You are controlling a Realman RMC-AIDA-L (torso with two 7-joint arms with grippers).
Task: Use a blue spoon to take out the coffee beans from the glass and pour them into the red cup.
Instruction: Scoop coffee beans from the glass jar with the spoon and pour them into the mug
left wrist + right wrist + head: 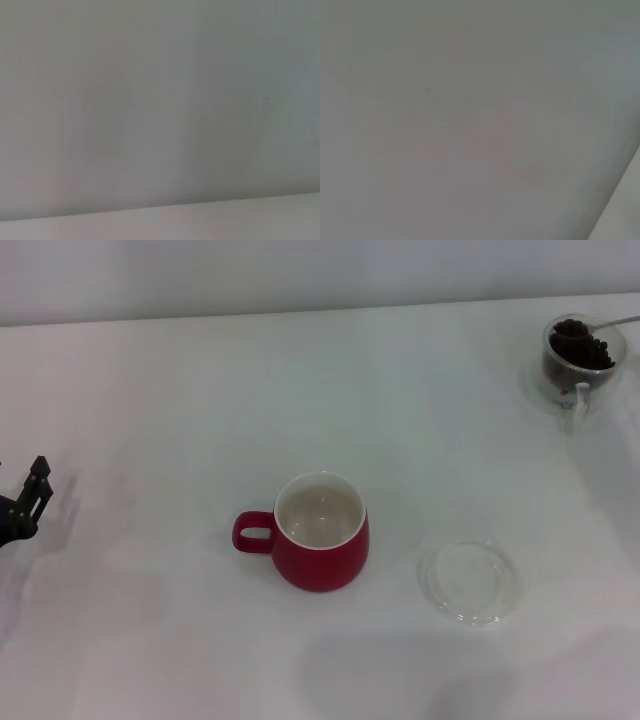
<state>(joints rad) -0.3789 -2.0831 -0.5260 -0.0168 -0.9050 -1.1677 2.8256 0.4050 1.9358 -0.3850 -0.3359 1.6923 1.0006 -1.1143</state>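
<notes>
Best gripped by the thin, slick, light spoon handle jutting from the fragile glass — left gripper parked far-left, finger state unclear; right gripper unseen.

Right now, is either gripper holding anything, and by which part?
The right gripper is most likely holding something, but what and by which part can't be seen. The left gripper sits idle at the table's left edge with nothing between its fingers; the right gripper is out of view. The silver-bowled spoon rests in the small clear glass.

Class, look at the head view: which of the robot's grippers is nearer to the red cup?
Left. The left gripper sits at the table's left edge, well apart from the red cup. The right gripper is out of view.
</notes>
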